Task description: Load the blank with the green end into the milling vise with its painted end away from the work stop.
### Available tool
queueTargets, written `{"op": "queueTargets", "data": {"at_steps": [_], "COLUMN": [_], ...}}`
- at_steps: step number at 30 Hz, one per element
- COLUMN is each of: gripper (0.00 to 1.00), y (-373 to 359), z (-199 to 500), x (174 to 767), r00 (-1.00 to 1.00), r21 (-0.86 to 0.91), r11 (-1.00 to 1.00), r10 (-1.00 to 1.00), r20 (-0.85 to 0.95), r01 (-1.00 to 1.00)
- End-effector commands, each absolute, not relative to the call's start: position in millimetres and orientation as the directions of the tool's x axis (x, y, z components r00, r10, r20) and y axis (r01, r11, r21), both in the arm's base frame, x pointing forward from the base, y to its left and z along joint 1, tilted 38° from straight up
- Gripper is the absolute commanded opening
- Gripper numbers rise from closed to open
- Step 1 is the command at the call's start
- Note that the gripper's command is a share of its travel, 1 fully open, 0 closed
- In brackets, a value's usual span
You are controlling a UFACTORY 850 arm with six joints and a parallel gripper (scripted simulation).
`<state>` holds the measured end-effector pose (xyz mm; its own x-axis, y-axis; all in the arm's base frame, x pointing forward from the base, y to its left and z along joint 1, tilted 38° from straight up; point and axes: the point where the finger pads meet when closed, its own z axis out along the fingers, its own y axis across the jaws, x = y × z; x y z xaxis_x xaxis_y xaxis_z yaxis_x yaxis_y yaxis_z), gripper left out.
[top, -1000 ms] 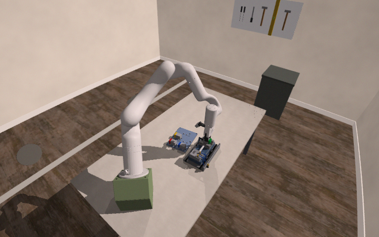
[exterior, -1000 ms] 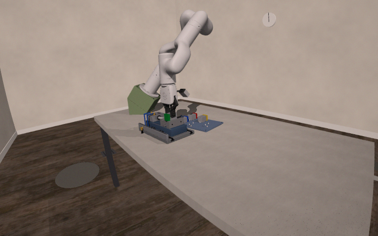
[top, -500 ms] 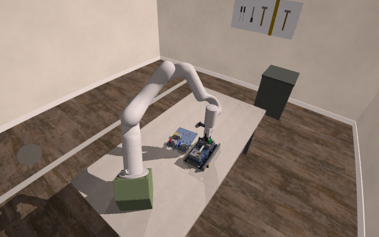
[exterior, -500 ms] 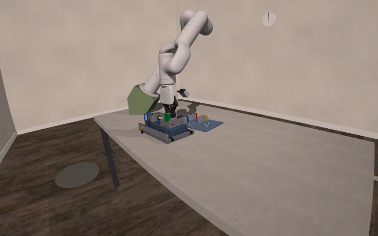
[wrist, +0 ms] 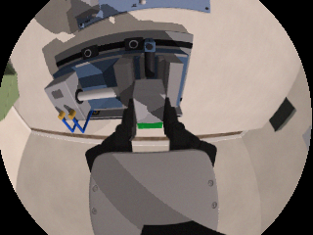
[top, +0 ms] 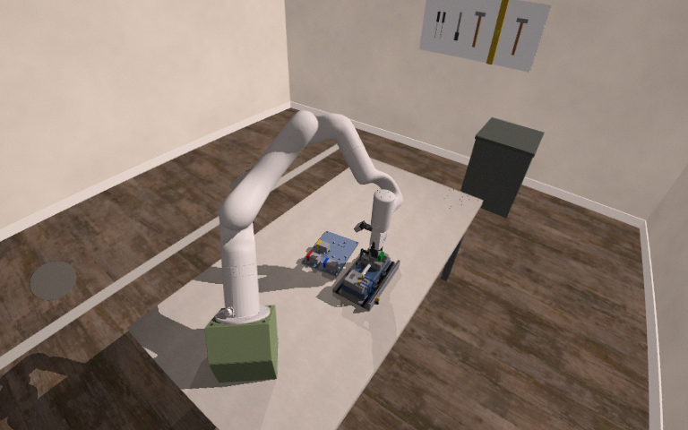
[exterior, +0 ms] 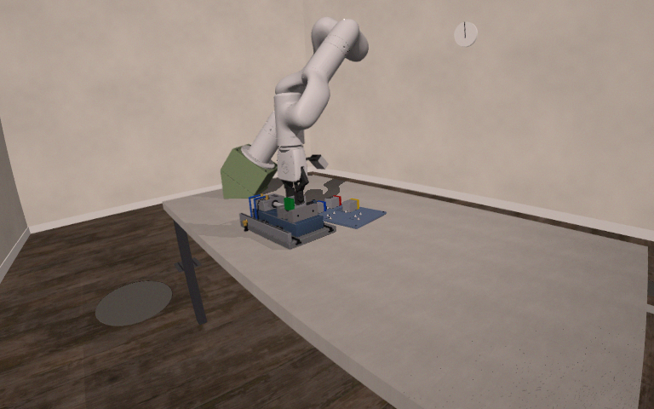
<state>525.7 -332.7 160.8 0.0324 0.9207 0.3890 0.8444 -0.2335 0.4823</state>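
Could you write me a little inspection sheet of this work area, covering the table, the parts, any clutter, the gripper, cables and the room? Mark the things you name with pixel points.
Surface: pale table top (top: pixel 406 182) (exterior: pixel 433 269); dark specks near one end.
Job's things: green-ended blank (top: pixel 381 255) (exterior: pixel 289 203) (wrist: pixel 149 105) at the vise (top: pixel 355 281) (exterior: pixel 267 231) (wrist: pixel 68 88); seating depth cannot be told. Red-, yellow- and blue-ended blanks on the infeed plate (top: pixel 347 243) (exterior: pixel 371 217) (wrist: pixel 171 5).
Clutter: nothing seen.
Gripper (top: pixel 375 253) (exterior: pixel 295 199) (wrist: pixel 149 106): closed on the green-ended blank.
Cables: blue hoses (exterior: pixel 250 206) (wrist: pixel 80 126) on the vise; no others seen.
Surroundings: dark cabinet (top: pixel 499 172), wall clock (exterior: pixel 466 34), tool board (top: pixel 461 50).
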Motion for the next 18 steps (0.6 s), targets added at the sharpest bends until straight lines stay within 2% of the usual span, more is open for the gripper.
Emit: {"op": "queueTargets", "data": {"at_steps": [1,18], "gripper": [0.0,0.0], "y": [-333.3,-332.9], "z": [161.2,160.1], "x": [526.2,527.0], "r00": [0.033,0.033], "r21": [0.484,0.484], "r11": [-0.233,-0.233], "r10": [0.921,0.921], "r20": [0.388,0.388], "r01": [0.844,0.844]}}
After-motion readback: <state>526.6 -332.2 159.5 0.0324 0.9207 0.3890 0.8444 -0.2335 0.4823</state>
